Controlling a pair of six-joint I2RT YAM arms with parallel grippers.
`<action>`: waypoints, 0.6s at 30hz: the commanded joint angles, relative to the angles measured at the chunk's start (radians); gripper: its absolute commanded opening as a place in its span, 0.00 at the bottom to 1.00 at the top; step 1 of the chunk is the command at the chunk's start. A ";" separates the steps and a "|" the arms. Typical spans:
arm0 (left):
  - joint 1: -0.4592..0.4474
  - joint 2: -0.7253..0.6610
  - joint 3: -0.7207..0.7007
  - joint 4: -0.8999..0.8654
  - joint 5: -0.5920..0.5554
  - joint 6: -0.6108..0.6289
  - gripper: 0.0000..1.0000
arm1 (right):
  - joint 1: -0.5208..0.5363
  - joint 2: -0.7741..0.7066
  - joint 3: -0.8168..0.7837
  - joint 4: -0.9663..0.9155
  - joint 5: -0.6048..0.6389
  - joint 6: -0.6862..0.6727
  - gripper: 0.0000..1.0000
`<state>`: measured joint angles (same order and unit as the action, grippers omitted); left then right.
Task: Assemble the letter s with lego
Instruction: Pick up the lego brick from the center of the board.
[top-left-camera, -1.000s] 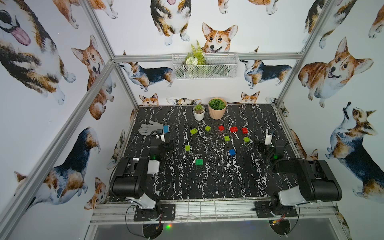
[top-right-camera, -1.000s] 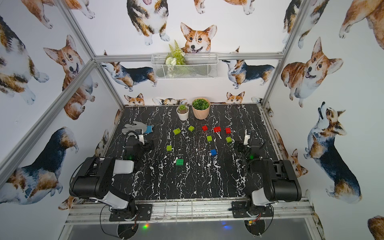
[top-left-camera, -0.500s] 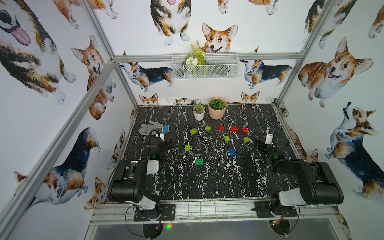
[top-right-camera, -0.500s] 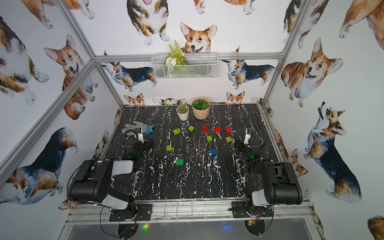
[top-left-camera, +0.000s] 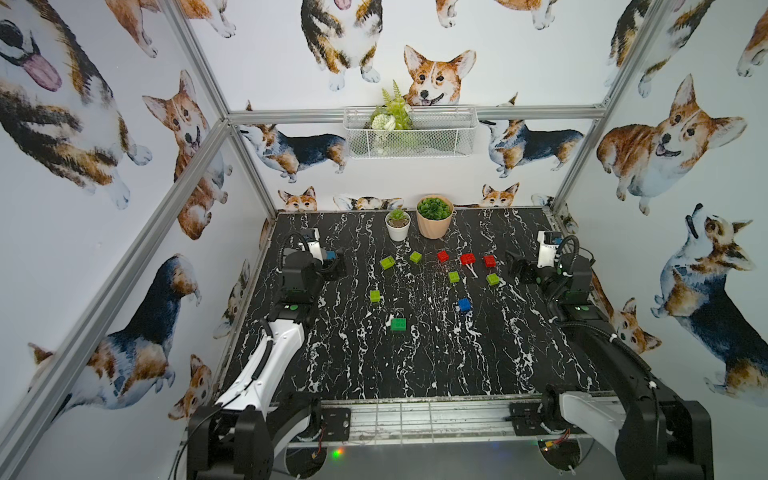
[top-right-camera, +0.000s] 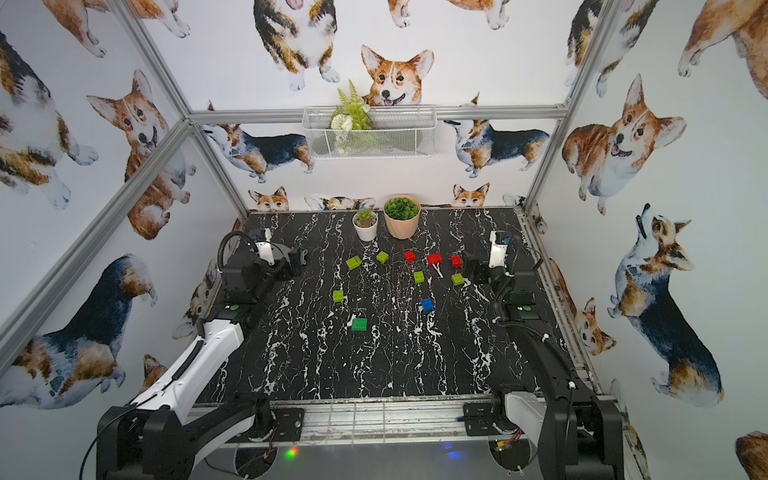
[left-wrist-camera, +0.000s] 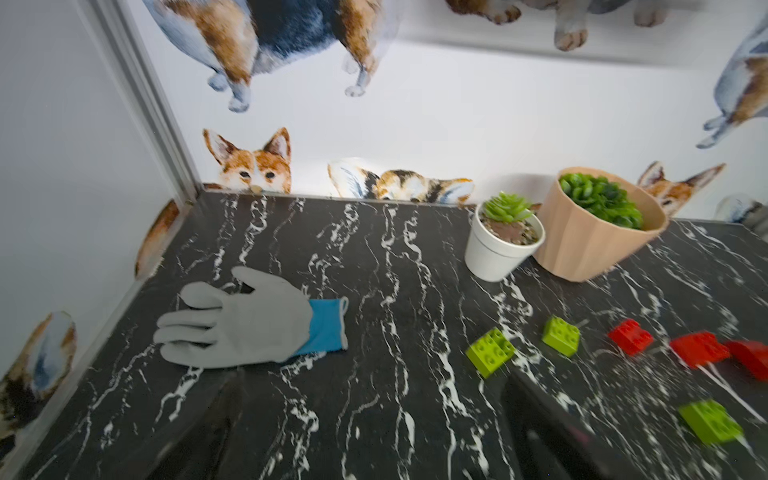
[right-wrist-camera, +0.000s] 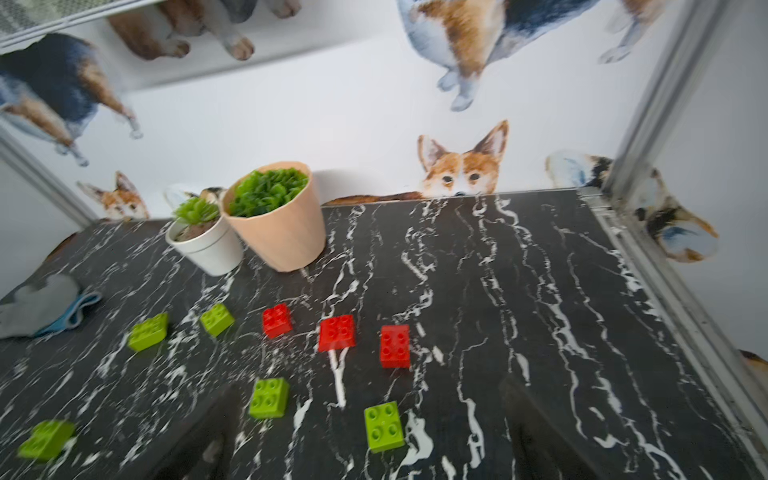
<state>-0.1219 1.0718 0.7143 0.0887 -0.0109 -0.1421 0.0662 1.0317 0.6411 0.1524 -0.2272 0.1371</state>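
Observation:
The lego lies loose on the black marble table (top-left-camera: 415, 365). In both top views I see lime green bricks (top-left-camera: 387, 262) (top-right-camera: 353, 262), three red bricks (top-left-camera: 468, 259) (top-right-camera: 434, 258), a blue brick (top-left-camera: 464, 304) and a dark green brick (top-left-camera: 398, 324). My left gripper (top-left-camera: 336, 266) (left-wrist-camera: 374, 415) hangs open at the left side with bare table between its fingers. My right gripper (top-left-camera: 516, 268) (right-wrist-camera: 370, 399) is open at the right side. In the right wrist view a lime brick (right-wrist-camera: 383, 426) lies on the table between its spread fingers (right-wrist-camera: 536, 432), untouched.
A grey glove with a blue cuff (left-wrist-camera: 249, 320) lies at the left, ahead of my left gripper. A white plant pot (top-left-camera: 397, 230) and a tan plant pot (top-left-camera: 434, 222) stand at the back. A wire basket (top-left-camera: 409, 133) hangs on the rear wall.
Both arms have unfolded and reached forward over the table. The left arm now covers most of the glove in the top views. The bricks have not moved.

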 joint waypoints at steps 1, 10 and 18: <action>-0.011 -0.030 0.038 -0.305 0.144 -0.072 1.00 | 0.052 -0.008 0.083 -0.330 -0.066 0.029 1.00; -0.113 -0.037 0.090 -0.500 0.233 -0.167 1.00 | 0.241 0.053 0.211 -0.531 0.016 0.144 0.95; -0.156 -0.011 0.069 -0.549 0.329 -0.167 1.00 | 0.407 0.163 0.244 -0.565 0.149 0.194 0.91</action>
<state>-0.2714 1.0489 0.7921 -0.4168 0.2424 -0.3027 0.4301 1.1629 0.8680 -0.3721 -0.1493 0.2905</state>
